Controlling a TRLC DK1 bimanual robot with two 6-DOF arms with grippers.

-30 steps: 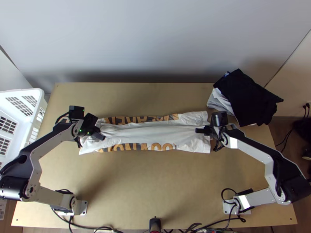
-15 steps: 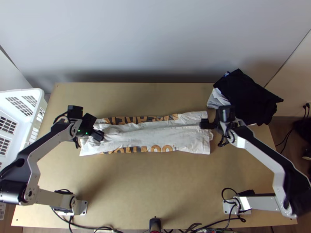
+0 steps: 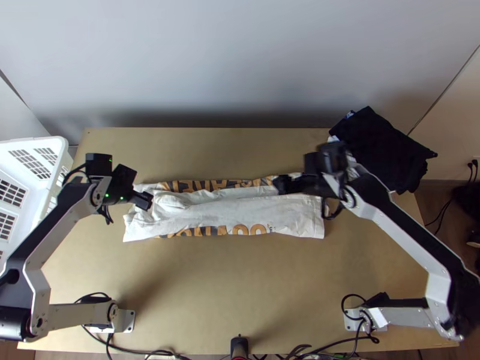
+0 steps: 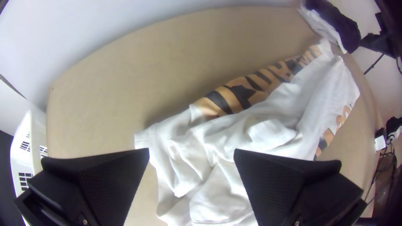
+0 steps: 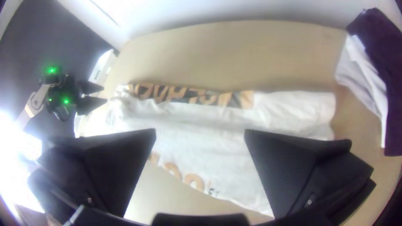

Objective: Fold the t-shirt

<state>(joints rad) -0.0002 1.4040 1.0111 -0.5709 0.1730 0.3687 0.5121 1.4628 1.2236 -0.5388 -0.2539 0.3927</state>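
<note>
Left gripper [image 4: 191, 151]: fingers well apart, nothing clamped, over the shirt's end on the left arm's side. Right gripper [image 5: 200, 130]: likewise spread, no cloth held, over the shirt toward its other end. Shirt [image 3: 240, 211]: a long narrow strip across the middle of the table [image 3: 210, 288], print along both long edges, white between, rucked at the left arm's end. Risks, judged: (a) a pinch in the rucks may take only the top layer, since the layers there are loose and uneven, and so open the fold; (b) one gripper pulling ahead of the other would skew the strip; (c) folding over those rucks would trap a lump; (d) the right arm, swinging wide, could brush the pile [image 3: 384, 150], which lies close by. Count: arms, 2; grippers, 2; shirt, 1; basket [image 3: 36, 142], 1, beyond the left arm; pile, 1, with dark and pale cloth, number of garments uncertain.
</note>
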